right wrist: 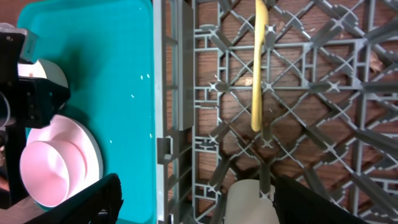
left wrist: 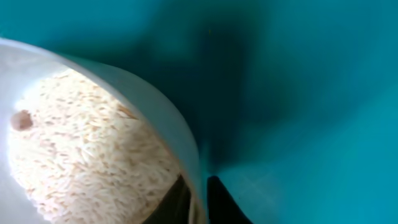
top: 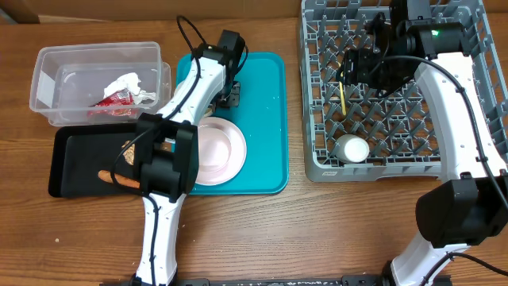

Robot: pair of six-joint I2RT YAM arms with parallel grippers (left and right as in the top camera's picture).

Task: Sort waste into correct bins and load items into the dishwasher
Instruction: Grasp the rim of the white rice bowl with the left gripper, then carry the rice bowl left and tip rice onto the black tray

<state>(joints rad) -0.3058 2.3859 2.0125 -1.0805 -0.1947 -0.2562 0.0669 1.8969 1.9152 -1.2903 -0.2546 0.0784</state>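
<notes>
My left gripper (top: pixel 230 94) is down on the teal tray, shut on the rim of a small white bowl (left wrist: pixel 155 118) full of loose white rice (left wrist: pixel 81 149), with one finger inside and one outside (left wrist: pixel 198 200). A pale pink plate (top: pixel 230 155) with a second bowl (right wrist: pixel 43 174) on it lies at the tray's near edge. My right gripper (right wrist: pixel 211 205) hangs wide open and empty above the grey dish rack (top: pixel 317 163). In the rack lie the yellow spoon (right wrist: pixel 256 68) and the white cup (top: pixel 352 148).
The clear tub (top: pixel 48 63) at back left holds the red wrapper (top: pixel 111 102) and white paper (top: pixel 127 82). The black tray (top: pixel 75 151) in front of it holds a sausage (top: pixel 117 179) and brown crumbs (top: pixel 128 148). The teal tray (top: pixel 266 119) sits mid-table.
</notes>
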